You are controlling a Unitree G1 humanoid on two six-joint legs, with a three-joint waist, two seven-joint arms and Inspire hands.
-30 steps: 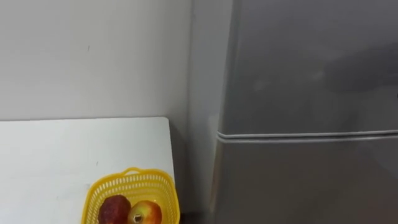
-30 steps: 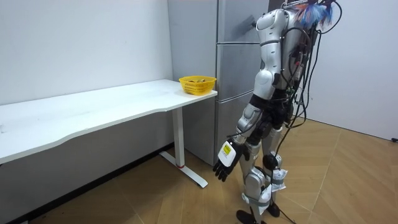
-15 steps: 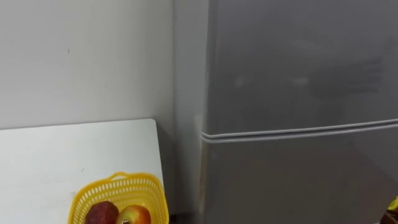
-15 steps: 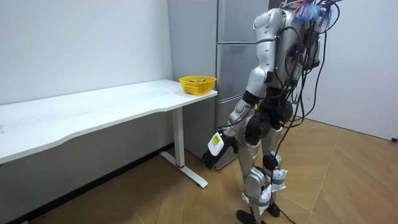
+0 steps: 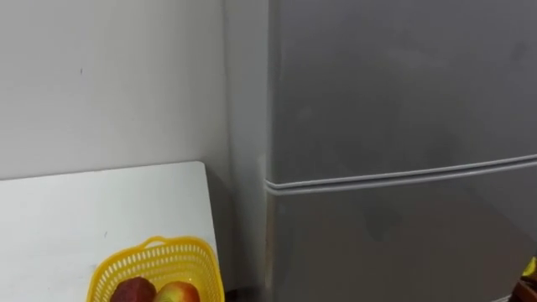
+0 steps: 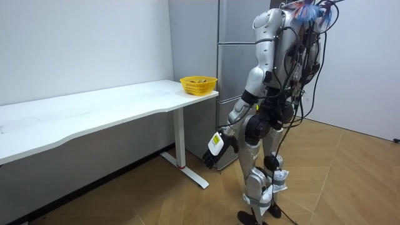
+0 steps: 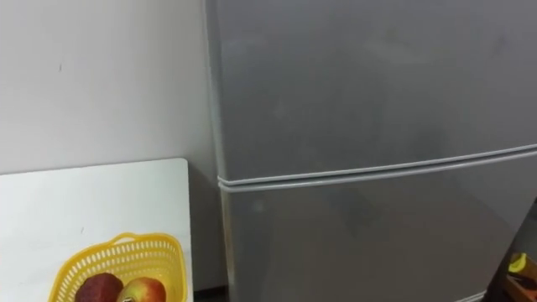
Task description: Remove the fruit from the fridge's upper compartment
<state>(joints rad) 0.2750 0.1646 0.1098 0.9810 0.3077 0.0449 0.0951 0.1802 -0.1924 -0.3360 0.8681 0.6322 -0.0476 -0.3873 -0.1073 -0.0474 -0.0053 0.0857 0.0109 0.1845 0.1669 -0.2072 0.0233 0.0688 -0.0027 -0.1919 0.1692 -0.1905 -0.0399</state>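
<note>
Fridge [image 5: 394, 101] shut, all doors; seam [image 5: 403, 178] between top & middle door runs across mid-view. Whatever's to be fetched sits behind the top door [image 7: 369, 84], unseen. Robot stands facing it, table [image 5: 75, 210] w/ basket [image 5: 159, 250] of fruit [image 5: 172, 294] just to its left. Left hand [image 6: 215, 150] hangs low by the thigh, fingers relaxed, nothing in it. No handle visible on the door face, so prob. an edge grip: raise a hand to the top door's free edge, above the seam not below, hook fingers in, pull along the hinge arc, body clear of the swing. Which side hinges, can't tell.
</note>
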